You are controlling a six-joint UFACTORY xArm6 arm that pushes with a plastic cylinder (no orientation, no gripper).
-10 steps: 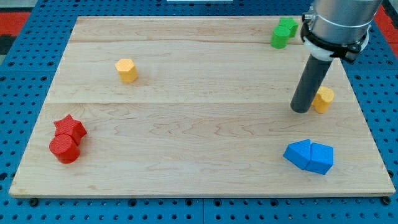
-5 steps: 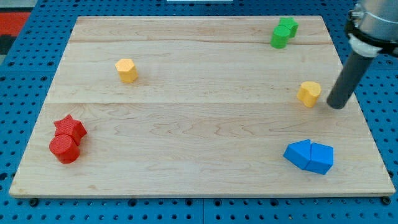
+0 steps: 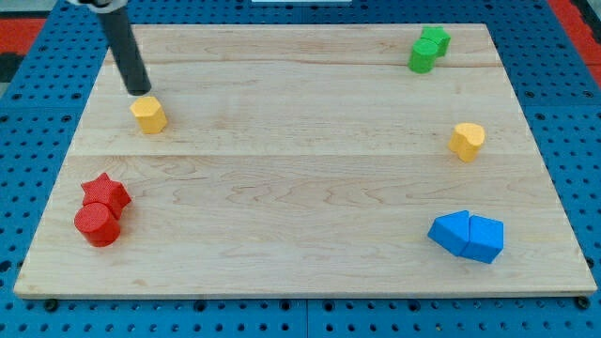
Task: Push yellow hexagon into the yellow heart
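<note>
The yellow hexagon [image 3: 148,115] lies on the wooden board's left part, toward the view's top. The yellow heart [image 3: 467,140] lies far off at the view's right edge of the board. My tip [image 3: 140,91] stands just above the hexagon in the view, slightly to its left, close to it or touching it. The rod leans up to the view's top left.
A red star [image 3: 105,192] and a red cylinder [image 3: 97,225] sit together at the lower left. Two green blocks [image 3: 428,48] sit at the top right. Two blue blocks [image 3: 468,236] sit at the lower right. The board's [image 3: 300,188] left edge is near the hexagon.
The rod has left the yellow heart at the right and now stands at the upper left. The yellow hexagon has shifted left and down. The heart has stayed put over the last half second.
</note>
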